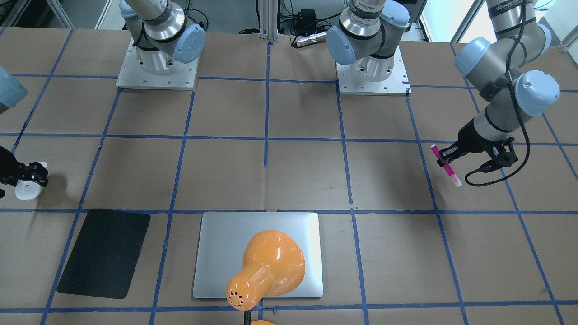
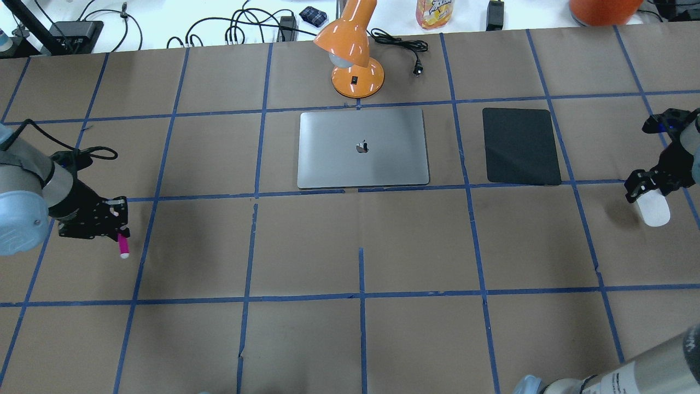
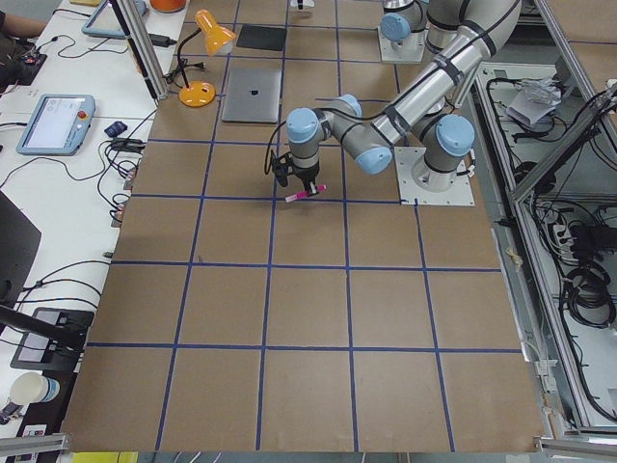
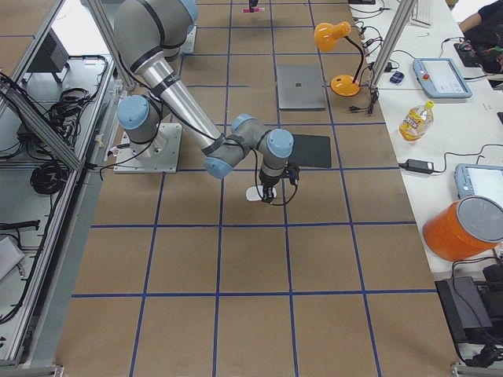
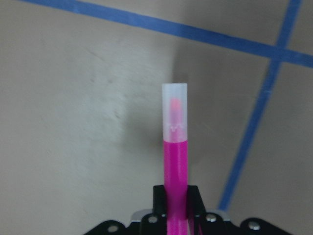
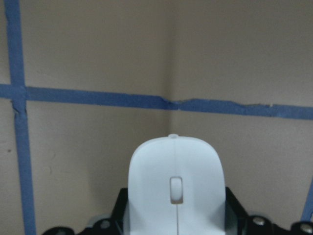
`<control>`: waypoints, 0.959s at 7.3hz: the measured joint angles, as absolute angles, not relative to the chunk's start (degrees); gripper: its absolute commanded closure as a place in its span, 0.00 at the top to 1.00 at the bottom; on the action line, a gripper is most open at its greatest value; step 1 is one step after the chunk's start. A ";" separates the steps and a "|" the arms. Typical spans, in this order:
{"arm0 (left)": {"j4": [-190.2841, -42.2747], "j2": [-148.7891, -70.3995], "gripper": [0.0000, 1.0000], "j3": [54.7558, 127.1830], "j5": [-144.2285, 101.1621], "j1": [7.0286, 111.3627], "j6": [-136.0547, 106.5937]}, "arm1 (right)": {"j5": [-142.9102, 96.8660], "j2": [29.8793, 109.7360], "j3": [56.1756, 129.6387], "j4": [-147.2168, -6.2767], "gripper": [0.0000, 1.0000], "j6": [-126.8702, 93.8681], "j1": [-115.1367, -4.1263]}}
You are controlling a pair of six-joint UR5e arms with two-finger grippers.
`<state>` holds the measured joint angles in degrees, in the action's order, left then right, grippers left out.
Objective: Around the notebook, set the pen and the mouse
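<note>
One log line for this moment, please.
left gripper: shut on magenta-pink pen | right gripper: shut on white oval mouse | silver-grey notebook: neither placed yet

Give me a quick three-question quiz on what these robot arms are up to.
1. True or false: the pen lies beside the notebook.
2. The right end effector grips: A. the mouse, B. a cup, C. a stapler.
3. Fill in: between notebook and mouse lies a ___.
Key: 1 false, the left end effector holds it far off; 2 A; 3 black mat.
</note>
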<state>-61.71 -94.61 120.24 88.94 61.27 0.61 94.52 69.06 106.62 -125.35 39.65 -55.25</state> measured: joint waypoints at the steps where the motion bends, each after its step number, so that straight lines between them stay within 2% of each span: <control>1: -64.44 -92.64 0.00 120.26 87.90 65.92 -10.98 | 94.47 68.09 102.07 -121.82 0.37 35.91 -58.47; 4: -65.98 -92.12 0.00 120.03 86.26 85.16 -50.96 | 93.75 61.53 91.65 -117.80 0.37 20.51 -69.76; 5: -63.72 -93.67 0.00 119.84 84.18 91.48 -64.10 | 92.97 59.42 89.73 -117.66 0.37 13.60 -73.45; 7: -56.92 -98.33 0.00 119.30 77.63 97.70 -83.25 | 90.54 56.62 87.89 -118.01 0.37 4.96 -77.57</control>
